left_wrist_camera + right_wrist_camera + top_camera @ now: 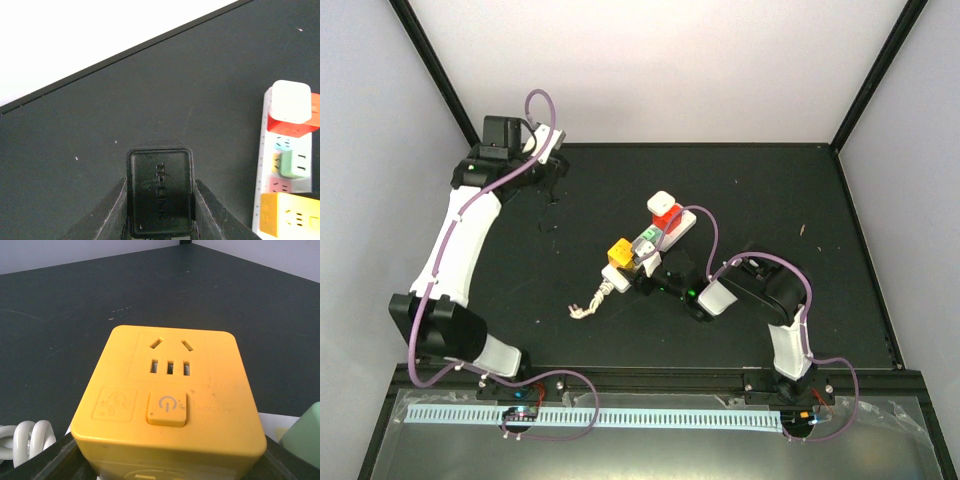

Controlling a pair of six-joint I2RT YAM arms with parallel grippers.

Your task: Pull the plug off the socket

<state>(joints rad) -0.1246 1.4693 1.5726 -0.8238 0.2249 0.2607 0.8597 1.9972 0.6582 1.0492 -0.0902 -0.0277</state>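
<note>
At mid-desk [770, 190], the socket [684, 223] lies slantwise. It carries a yellow plug [620, 251], a green plug [646, 240] and a red plug [667, 213] topped by a white cube [662, 199]. The right fingers [35, 465] pinch the yellow plug from both sides; it sits on the socket's near end, close to the coiled white cord [27, 440]. At the desk's far left corner, well apart from the socket, the left fingers [112, 212] clamp a black plug [160, 192].
</note>
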